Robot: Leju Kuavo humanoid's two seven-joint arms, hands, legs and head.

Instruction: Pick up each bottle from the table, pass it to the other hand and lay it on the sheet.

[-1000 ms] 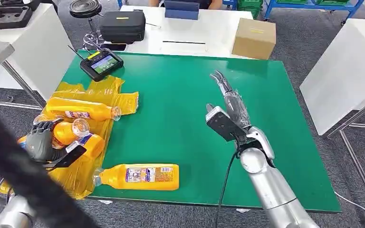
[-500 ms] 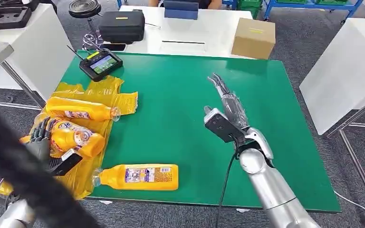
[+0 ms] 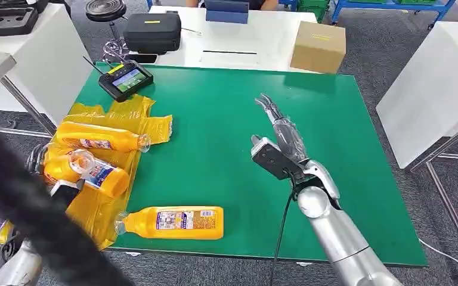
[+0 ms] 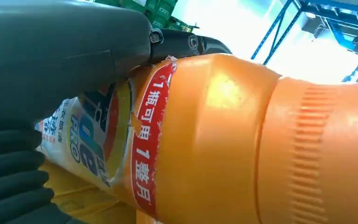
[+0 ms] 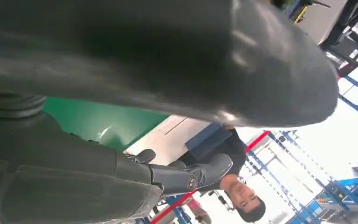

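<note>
The right hand (image 5: pixel 121 140) takes up most of the picture, seen from close behind: a thick grey thumb (image 5: pixel 177 60) and darker fingers (image 5: pixel 191 172) stretched out with nothing between them. Past the hand lies a patch of green table top (image 5: pixel 98 123), and beyond that a white table (image 5: pixel 177 135). A person in a dark top (image 5: pixel 223 149) is behind the white table, with blue shelving frames (image 5: pixel 335 200) in the bright background.

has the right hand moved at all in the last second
Yes, slightly. The right hand has drifted toward the remote controller side of the green table, open and holding nothing.
</note>
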